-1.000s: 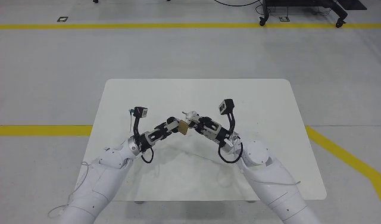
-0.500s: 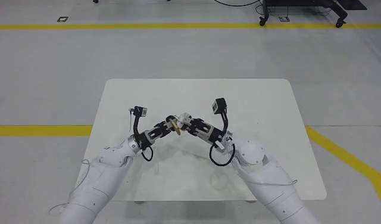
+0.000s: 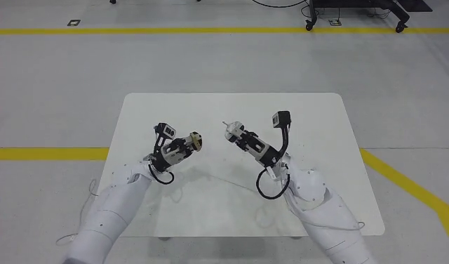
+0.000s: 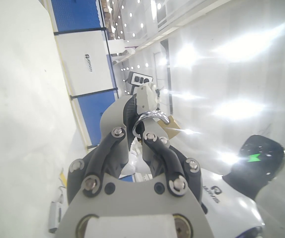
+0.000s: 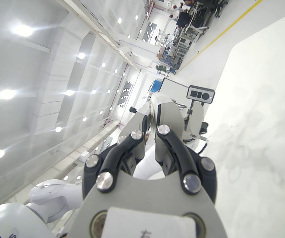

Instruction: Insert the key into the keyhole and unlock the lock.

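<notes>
Both arms hover over the white table [image 3: 316, 116], a small gap apart. My left gripper [image 3: 191, 142] is shut on the brass padlock [image 3: 196, 139]. In the left wrist view the lock's silver shackle [image 4: 153, 115] curves out between the fingers [image 4: 130, 110], and a bit of brass body [image 4: 171, 125] shows behind them. My right gripper [image 3: 234, 132] is shut on the key [image 3: 226, 126], whose thin tip points up and left. In the right wrist view the key [image 5: 153, 117] is an edge-on sliver clamped in the right gripper [image 5: 153, 107].
Bare white tabletop [image 3: 231, 208] lies under and around both arms. The left arm's wrist camera [image 5: 201, 95] shows beyond my right gripper. Yellow floor tape [image 3: 49, 153] runs past the table; carts [image 3: 358, 4] stand far behind.
The grippers, which met with lock and key together at the table's middle, have drawn apart. The left pulled back left with the lock; the right swung right and up with the key.
</notes>
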`<move>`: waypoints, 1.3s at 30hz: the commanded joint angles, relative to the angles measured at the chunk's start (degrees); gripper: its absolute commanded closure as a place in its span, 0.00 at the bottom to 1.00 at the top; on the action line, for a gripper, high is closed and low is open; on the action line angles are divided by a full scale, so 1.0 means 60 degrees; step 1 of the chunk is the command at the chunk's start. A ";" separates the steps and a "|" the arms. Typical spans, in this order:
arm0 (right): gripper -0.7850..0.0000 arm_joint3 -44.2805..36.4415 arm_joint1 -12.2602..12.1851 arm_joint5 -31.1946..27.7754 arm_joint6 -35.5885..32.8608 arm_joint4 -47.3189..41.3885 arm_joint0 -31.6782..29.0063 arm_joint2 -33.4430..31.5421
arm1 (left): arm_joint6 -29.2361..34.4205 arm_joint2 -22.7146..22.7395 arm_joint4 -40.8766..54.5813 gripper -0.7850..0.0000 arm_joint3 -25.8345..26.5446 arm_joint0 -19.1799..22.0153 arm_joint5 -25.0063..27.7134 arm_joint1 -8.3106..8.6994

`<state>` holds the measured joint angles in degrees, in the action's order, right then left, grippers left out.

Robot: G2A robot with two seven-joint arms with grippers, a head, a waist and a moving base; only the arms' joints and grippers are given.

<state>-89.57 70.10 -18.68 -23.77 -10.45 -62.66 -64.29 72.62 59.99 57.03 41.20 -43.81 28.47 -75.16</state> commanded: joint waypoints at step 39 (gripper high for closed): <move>1.00 -0.1560 -0.0034 0.1481 0.0097 0.4440 -0.0685 0.0313 | -0.2132 0.0516 -0.3001 1.00 0.1404 -0.0656 0.1640 0.0161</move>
<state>-99.25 69.85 -9.93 -22.65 17.86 -66.83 -62.33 61.12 62.76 40.34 48.42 -47.04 37.47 -74.35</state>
